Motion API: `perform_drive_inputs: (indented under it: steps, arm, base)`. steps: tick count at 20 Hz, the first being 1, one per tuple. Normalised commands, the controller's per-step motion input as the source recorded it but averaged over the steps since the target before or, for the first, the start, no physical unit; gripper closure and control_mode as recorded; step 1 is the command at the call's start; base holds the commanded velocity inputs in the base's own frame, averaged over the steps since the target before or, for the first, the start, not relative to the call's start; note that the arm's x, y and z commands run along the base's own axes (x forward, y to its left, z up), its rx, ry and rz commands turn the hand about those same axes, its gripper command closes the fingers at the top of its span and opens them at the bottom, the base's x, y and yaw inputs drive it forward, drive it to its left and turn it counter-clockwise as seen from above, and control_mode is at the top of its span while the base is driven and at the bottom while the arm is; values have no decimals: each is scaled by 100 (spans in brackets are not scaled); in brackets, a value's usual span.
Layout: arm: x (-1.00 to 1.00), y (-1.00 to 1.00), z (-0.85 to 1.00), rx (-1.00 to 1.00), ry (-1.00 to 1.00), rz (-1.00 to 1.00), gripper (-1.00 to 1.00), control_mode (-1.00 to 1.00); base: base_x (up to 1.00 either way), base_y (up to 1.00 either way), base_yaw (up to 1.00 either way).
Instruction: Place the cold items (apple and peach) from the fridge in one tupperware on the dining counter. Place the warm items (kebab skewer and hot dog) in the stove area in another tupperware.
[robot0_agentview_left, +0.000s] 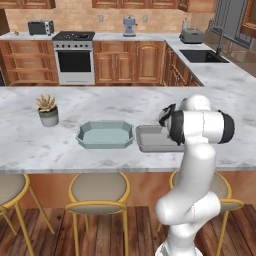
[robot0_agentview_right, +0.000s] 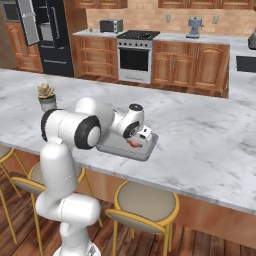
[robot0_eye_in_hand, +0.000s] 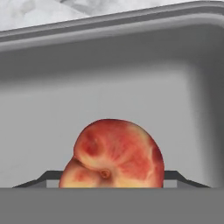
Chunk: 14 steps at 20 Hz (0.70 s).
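Note:
A red-yellow peach (robot0_eye_in_hand: 114, 153) sits between my gripper's (robot0_eye_in_hand: 111, 177) two dark fingertips, which press on its sides. The gripper (robot0_agentview_right: 140, 139) hangs low over the greyish tupperware (robot0_agentview_left: 148, 141) on the dining counter (robot0_agentview_left: 125, 102), so the peach (robot0_agentview_right: 134, 143) is just above that tray's floor (robot0_eye_in_hand: 109, 87). The pale teal tupperware (robot0_agentview_left: 106, 135) lies empty right beside it, to its left in the left base view. At the back wall stand the stove (robot0_agentview_right: 136, 55) and the black fridge (robot0_agentview_right: 56, 35).
A small potted plant (robot0_agentview_left: 48, 110) stands on the counter left of the trays. Yellow-framed stools (robot0_agentview_left: 98, 190) line the near edge. A sink (robot0_agentview_left: 202, 55) and a toaster (robot0_agentview_left: 191, 35) are on the far right countertop.

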Motion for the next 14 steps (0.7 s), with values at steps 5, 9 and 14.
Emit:
perform_drive_inputs:
  steps: [5,9,14]
  arm:
    - [35,-4,-41,0,0,2,100,-100]
    - [21,-2,-38,0,0,2,-100,-100]
    - [0,1,-16,0,0,1,-100,-100]
  base:
    - [0,0,0]
    - [0,0,0]
    - [0,0,0]
